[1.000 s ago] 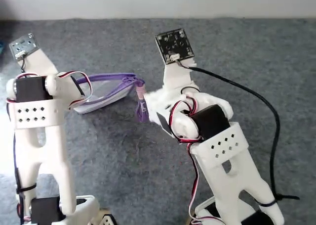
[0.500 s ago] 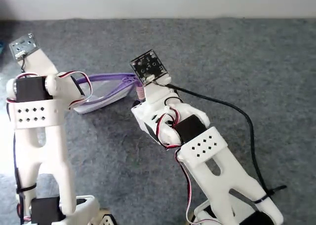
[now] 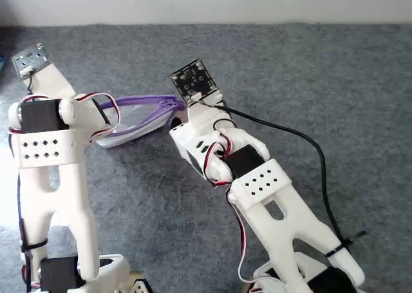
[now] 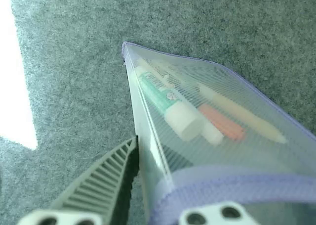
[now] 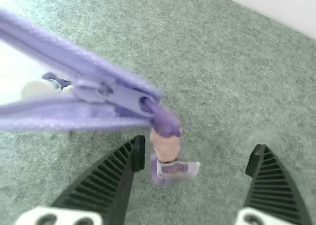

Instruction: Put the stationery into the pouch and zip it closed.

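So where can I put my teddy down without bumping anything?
Bare carpet right of the cable, and the strip between the pouch and the wall. It's crowded around the pouch, between the left arm and right arm.

Translucent ribbed plastic pouch (image 4: 237,156), woven zipper tape (image 5: 49,49), rough grey carpet (image 3: 360,80)

- The right gripper (image 5: 197,151) gapes wide. The zipper pull (image 5: 165,136) hangs in the gap, seemingly touching neither finger.
- The pouch (image 3: 138,116), clamped in the left gripper (image 4: 158,185), bars passage between the arms.
- A black cable (image 3: 309,148) crosses the bare carpet (image 3: 347,74) beside the right arm.
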